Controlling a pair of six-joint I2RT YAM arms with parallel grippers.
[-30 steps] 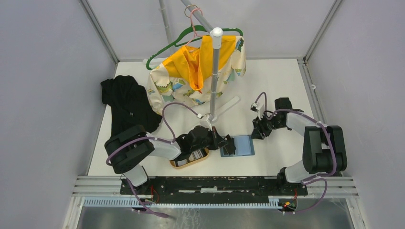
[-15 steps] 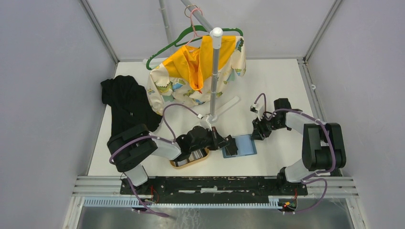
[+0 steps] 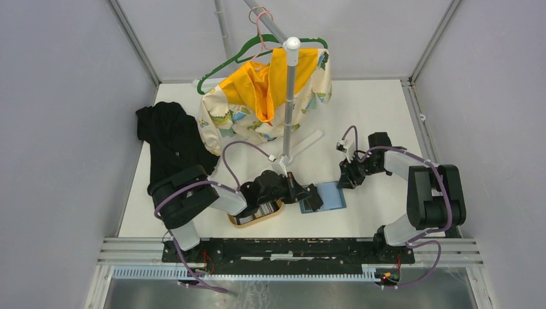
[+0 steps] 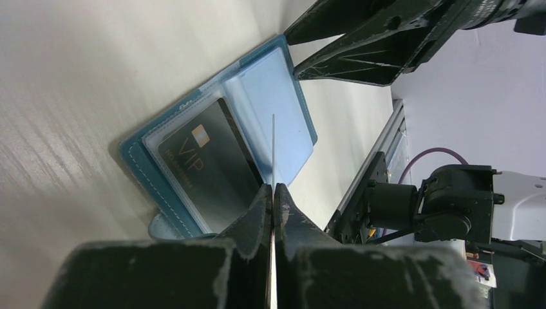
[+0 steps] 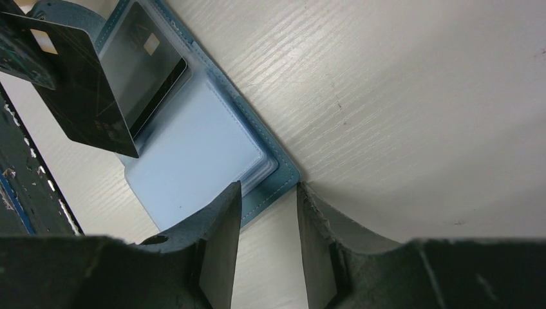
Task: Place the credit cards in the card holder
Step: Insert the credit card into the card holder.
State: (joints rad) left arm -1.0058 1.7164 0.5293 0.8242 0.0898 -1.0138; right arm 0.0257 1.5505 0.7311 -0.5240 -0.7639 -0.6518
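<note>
Teal card holder [image 3: 329, 195] lies open on the table [image 3: 373, 116], a second card poised over it.
Over the last second the left gripper [image 4: 273, 193], clamped on a dark card [image 5: 84, 90] held on edge, has crept slightly rightward. The holder has shifted with it, so the card now hangs above the fold, beside the black card [image 4: 206, 161] already sleeved on one side. The right gripper [image 5: 269, 193] stands half open astride the holder's far corner, apparently steadying it; whether it presses down cannot be told. More credit cards [image 3: 264, 210] wait in the tan tray [image 3: 241, 222]. Insertion looks close: the card probably needs lowering into the empty pale-blue sleeve.
</note>
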